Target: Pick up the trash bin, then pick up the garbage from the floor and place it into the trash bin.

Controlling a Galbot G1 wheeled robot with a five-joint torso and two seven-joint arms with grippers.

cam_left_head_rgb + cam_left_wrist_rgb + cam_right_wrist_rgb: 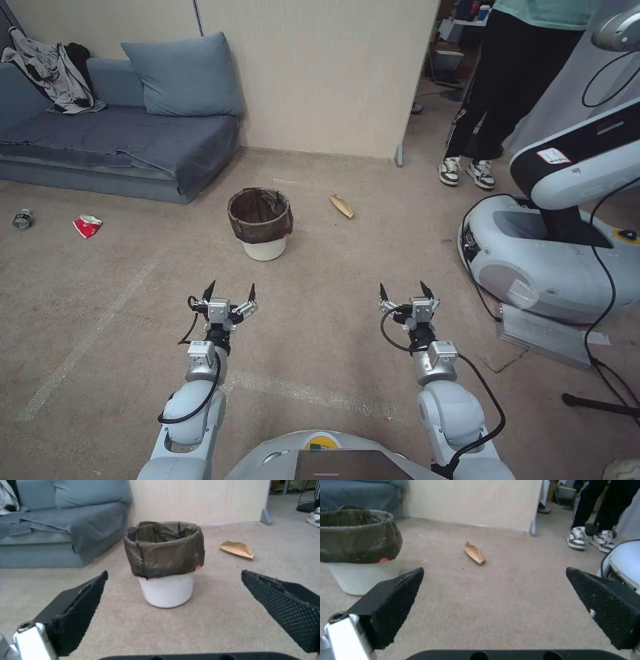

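Standing upright on the carpet near the sofa (120,143), the trash bin (261,230) sits ahead of the left hand (230,291), whose fingers are spread and empty. The right hand (407,292) hovers likewise spread. A brown paper wrapper (341,205) lies right of the bin; a red packet (87,226) and small bottle (22,219) lie far left.

Bag-lined white trash bin (260,223) upright on carpet; brown wrapper (341,205) beside
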